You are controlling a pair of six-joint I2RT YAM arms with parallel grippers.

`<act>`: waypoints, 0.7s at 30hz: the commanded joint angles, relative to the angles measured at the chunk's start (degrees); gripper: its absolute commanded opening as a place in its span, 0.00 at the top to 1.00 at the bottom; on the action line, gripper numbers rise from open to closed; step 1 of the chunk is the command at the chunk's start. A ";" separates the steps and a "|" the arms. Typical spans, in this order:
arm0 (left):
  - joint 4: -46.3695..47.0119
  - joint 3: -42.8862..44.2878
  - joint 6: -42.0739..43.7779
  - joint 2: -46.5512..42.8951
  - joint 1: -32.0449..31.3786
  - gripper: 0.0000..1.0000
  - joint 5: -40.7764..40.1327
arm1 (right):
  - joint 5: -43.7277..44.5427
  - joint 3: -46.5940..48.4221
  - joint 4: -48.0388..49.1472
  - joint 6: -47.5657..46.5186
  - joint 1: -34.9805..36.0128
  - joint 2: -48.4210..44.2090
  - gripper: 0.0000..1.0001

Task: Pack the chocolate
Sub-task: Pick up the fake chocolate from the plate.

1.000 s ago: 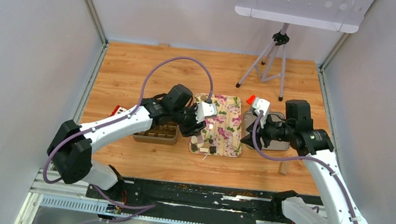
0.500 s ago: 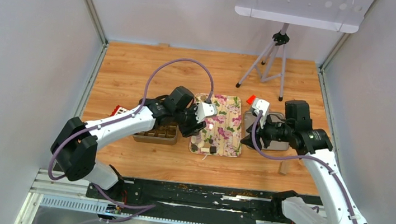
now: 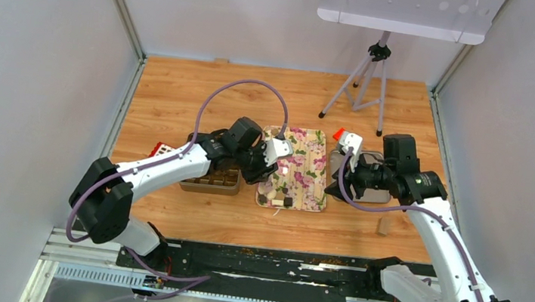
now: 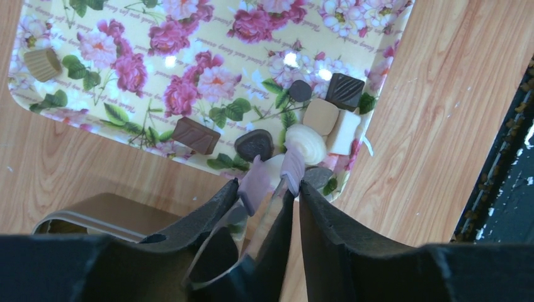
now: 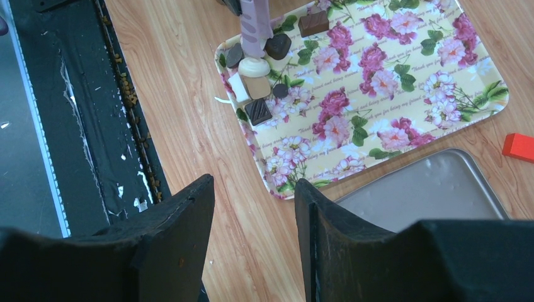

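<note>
Clamped on tweezers (image 4: 255,185), the left gripper (image 4: 269,196) is nearer: the chocolate (image 4: 306,143) lies just beyond the tips, in the tray's (image 4: 126,82) near left corner; the right gripper (image 5: 252,189) hangs open.

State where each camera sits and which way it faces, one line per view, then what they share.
Top external: fixed above and behind, looking down on the wooden table; both arms show, bases at the bottom.
Left wrist: on the left arm, looking down past the left gripper, clamped on a lilac-tipped tool, at the chocolate.
Right wrist: on the right arm, looking down through the open right gripper across the floral tray.
Shared: all three show that tray and chocolate.
</note>
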 commanded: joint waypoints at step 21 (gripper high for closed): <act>1.46 -2.20 0.29 -3.53 0.29 0.45 1.53 | -1.12 2.03 1.27 -0.68 -0.22 0.37 0.50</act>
